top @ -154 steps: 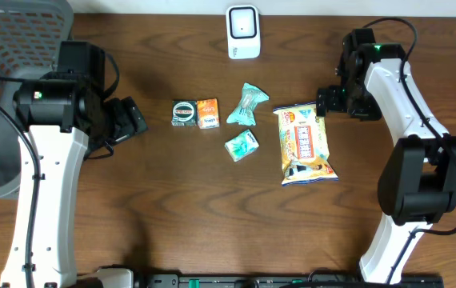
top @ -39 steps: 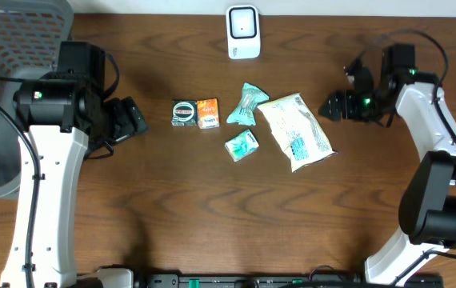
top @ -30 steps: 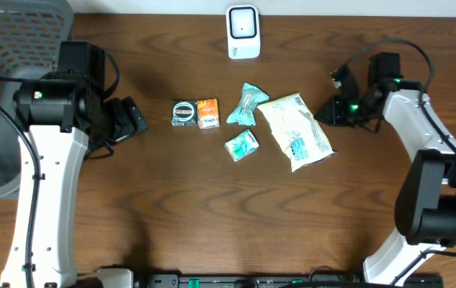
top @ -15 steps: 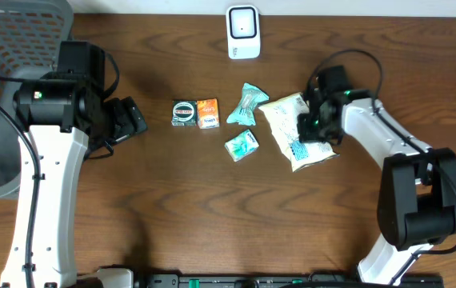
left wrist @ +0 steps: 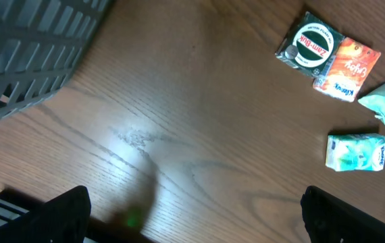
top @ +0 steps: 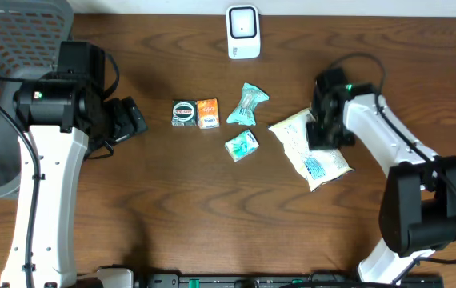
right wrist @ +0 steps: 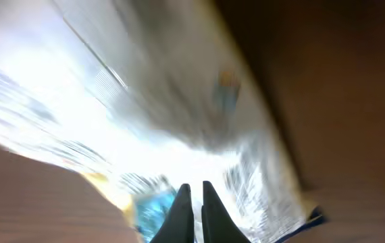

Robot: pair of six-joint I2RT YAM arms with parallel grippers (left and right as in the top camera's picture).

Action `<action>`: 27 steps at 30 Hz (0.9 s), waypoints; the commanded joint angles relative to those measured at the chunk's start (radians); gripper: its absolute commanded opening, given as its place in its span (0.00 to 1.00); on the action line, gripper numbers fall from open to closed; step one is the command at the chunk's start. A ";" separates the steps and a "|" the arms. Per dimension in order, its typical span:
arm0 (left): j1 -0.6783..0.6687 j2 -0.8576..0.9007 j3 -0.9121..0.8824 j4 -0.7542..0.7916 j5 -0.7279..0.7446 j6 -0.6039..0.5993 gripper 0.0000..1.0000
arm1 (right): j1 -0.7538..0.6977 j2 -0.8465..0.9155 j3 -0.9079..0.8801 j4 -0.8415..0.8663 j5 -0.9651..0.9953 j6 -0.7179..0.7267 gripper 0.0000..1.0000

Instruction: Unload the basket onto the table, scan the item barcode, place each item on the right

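From my station, the far left of the dark wooden bench [top: 172, 208] holds a grey mesh plastic basket [top: 8, 36] in the back corner. The white left arm [top: 48, 160] stands just in front of it. Its pincer [top: 130, 118] hangs over bare wood with the jaws spread as wide as they go, and nothing is between them. On the wrist camera I see one black finger [left wrist: 64, 212] in each lower corner, well apart.

Moving right, a small dark green box with a round white logo [top: 185, 113] lies flat, touching a small orange box [top: 207, 113] on its right side. Further right is a crinkled teal wrapper [top: 247, 104]. Just in front of that is a small green-and-white tissue pack [top: 242, 145], apart from the wrapper. At the back edge, roughly in line with these, stands the white barcode scanner [top: 243, 32], well apart from everything else.

Right of centre lies the item to scan, a pale crinkled snack bag with a blue patch of print [top: 308, 156]. It is flat on the bench, angled, and nowhere near the scanner. The right pincer [top: 322, 132] sits over the bag's back portion with its jaws closed tight together. The right wrist view is badly blurred. It shows the two fingertips [right wrist: 182, 202] side by side against bright film, and I cannot tell whether any film is pinched between them.
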 commanded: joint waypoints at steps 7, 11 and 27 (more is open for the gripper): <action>0.000 0.006 0.001 -0.006 -0.006 -0.010 0.98 | 0.019 -0.049 0.055 0.056 0.057 0.044 0.02; 0.000 0.006 0.001 -0.006 -0.006 -0.010 0.98 | 0.019 -0.007 -0.023 0.155 0.034 0.066 0.06; 0.001 0.006 0.001 -0.006 -0.006 -0.010 0.98 | 0.091 0.081 0.020 0.477 -0.427 0.051 0.15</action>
